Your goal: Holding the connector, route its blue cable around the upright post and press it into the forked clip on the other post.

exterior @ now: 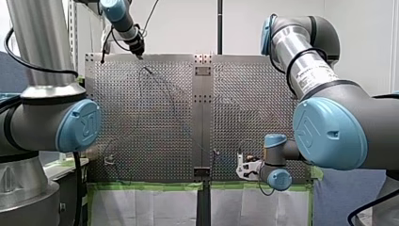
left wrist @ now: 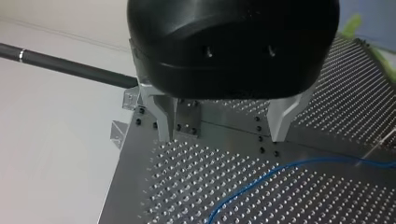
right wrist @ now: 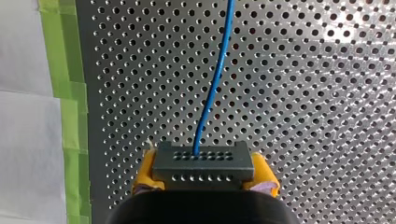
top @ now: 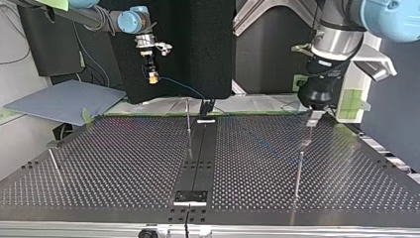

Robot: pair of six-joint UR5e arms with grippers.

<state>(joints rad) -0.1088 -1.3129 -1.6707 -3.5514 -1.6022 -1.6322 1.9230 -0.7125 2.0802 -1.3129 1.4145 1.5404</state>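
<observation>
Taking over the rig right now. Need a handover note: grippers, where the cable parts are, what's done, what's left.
Right gripper: shut on the connector and raised over the table edge on the arms' side.
Left gripper: fingers open and empty, high over the table at the top view's right.
Blue cable: runs from the connector down and across the table toward the left gripper.
Posts: left post, centre post and right post; I cannot tell which carries the forked clip.
Done: connector grasped.
Left: no wrap around a post shows, so routing and the press into the clip remain.
</observation>
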